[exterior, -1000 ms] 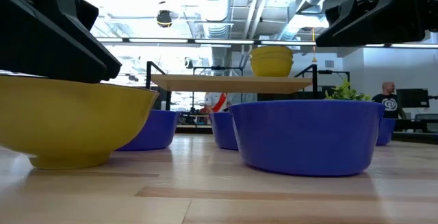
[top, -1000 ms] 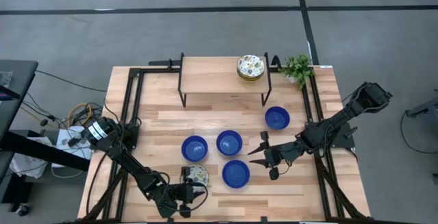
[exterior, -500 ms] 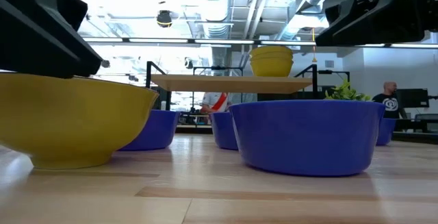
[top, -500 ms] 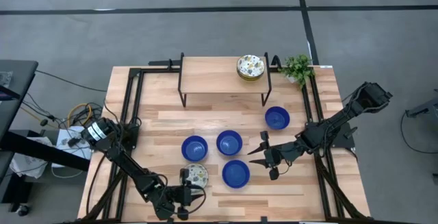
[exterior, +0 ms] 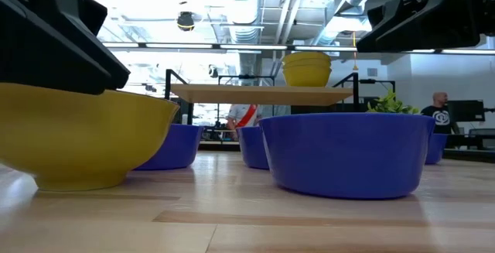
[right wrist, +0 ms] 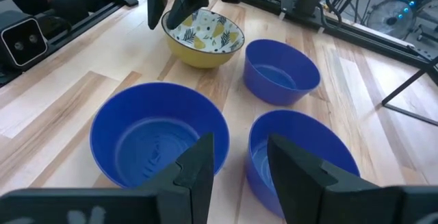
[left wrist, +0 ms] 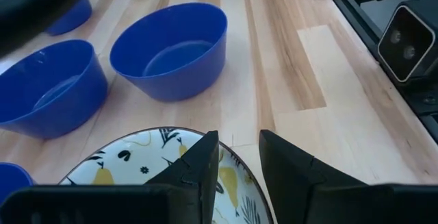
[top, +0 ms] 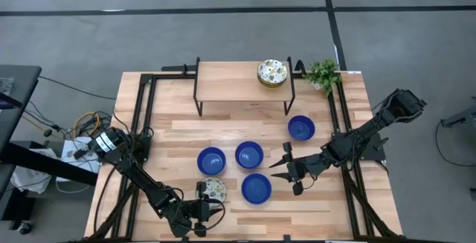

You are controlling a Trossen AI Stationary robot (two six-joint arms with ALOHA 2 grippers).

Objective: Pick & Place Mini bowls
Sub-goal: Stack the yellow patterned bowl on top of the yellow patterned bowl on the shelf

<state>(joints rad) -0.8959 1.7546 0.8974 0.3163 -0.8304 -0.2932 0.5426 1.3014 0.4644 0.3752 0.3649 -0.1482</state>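
You see the left gripper (top: pixel 202 198) low at the near edge of the table (top: pixel 186 128), right at the patterned bowl (top: pixel 214 190). In the left wrist view its two fingers (left wrist: pixel 202 166) stand at the rim of this bowl, one inside and one outside. The rim itself shows in the gap between them, so the fingers are not yet closed on it. The bowl is yellow on the outside and white with a leaf and fruit print inside, and in the low view its base sits on the wood.

The right gripper (top: pixel 286 166) hovers over the table on the right side, near the nearest blue bowl (top: pixel 256 188). Its fingers are apart and they hold nothing.

Four blue bowls are spread on the table. The nearest one is just beside the patterned bowl. Two more, the left middle blue bowl (top: pixel 211 160) and the center blue bowl (top: pixel 249 154), are a little farther back. The far right blue bowl (top: pixel 300 128) stands apart from them, toward the plant (top: pixel 323 73).

On the raised wooden shelf (top: pixel 230 83) at the back you find a stack of patterned bowls (top: pixel 272 73), at its right end. The small green plant stands just to the right of the shelf.
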